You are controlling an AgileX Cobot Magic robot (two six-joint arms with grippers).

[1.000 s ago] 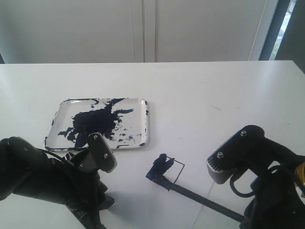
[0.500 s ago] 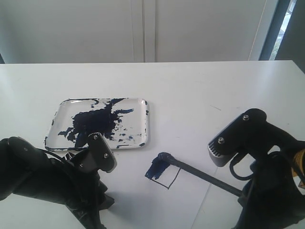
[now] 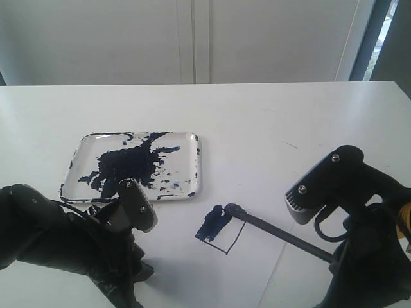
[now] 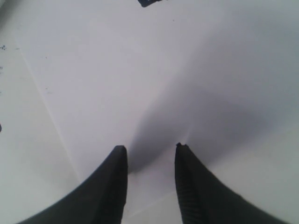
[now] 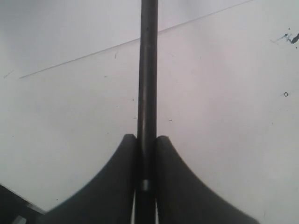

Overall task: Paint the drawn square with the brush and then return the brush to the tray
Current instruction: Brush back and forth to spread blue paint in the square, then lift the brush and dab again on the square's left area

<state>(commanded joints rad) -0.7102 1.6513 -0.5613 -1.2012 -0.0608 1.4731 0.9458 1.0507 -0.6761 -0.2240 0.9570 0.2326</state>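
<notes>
**Exterior view.** The white table (image 3: 270, 128) carries the tray (image 3: 196, 160) on the left half. Its floor is smeared with a large dark blue blotch and splatters, and part of its near edge is covered by the left arm (image 3: 58, 237). The square (image 3: 221, 232) lies on the table well to the near right of the tray and apart from it. It sits tilted, and its left part is blotched dark blue while the rest is blank white. The brush (image 3: 279, 234) slants from the right arm (image 3: 347, 192) down to the square. Its dark tip sits at the square's far edge, just beside the blotch. Whether the tip touches the surface cannot be told. The handle end disappears behind the right arm. Neither gripper's fingers can be made out here: the left arm is cut off at the bottom edge, and the right arm covers its own grip.

**Left wrist view.** The left gripper (image 4: 149, 147) has its two dark fingers spread apart with bare white table between them, holding nothing. A small dark blue patch (image 4: 150, 2) is cut off at the frame edge, with too little showing to identify it.

**Right wrist view.** The right gripper (image 5: 147, 137) is clenched on the brush shaft, one finger pressed against each side. A pale ring (image 5: 145, 185) shows on the handle deep between the fingers. The shaft runs out of frame, so the tip is not seen. A few dark specks (image 5: 292, 37) mark the table near the edge.
</notes>
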